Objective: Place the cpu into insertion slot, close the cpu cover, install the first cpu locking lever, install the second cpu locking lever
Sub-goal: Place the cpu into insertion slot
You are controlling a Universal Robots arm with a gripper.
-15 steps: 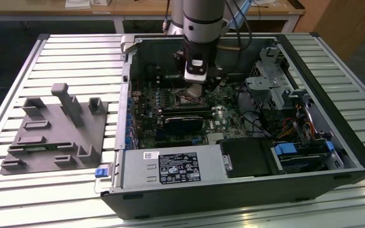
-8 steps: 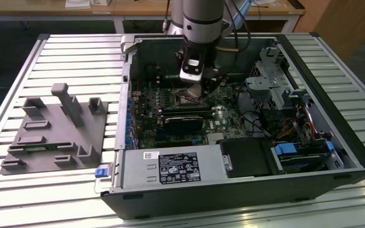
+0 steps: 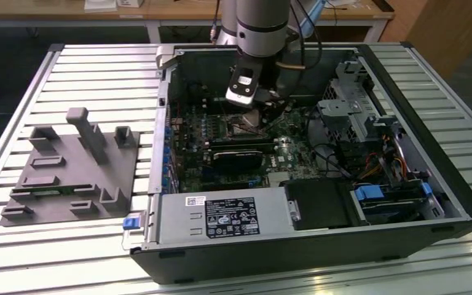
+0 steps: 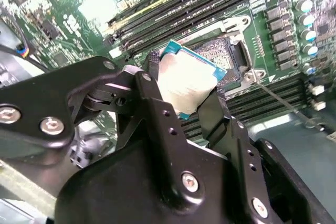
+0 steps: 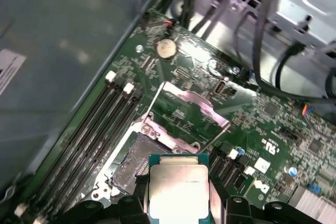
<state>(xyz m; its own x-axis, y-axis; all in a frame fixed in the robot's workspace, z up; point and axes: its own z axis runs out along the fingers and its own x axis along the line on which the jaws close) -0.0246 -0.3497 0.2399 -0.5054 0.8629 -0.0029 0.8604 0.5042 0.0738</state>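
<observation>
The gripper [image 4: 185,88] is clamped on the chip [image 4: 184,74] by its edges, holding it just above the open socket [image 4: 223,56], whose cover [image 5: 189,109] stands hinged up at the socket's edge, and if the chip comes down skewed or off-centre a corner could catch the socket's rim and jam.

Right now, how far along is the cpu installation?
Done: the cpu is picked up, clamped in the gripper. In hand: it hangs above the insertion slot, whose centre lies bare. Not yet done: seating it, closing the cpu cover, raised in the first wrist view, and both levers; one locking lever juts free beside the slot.
</observation>
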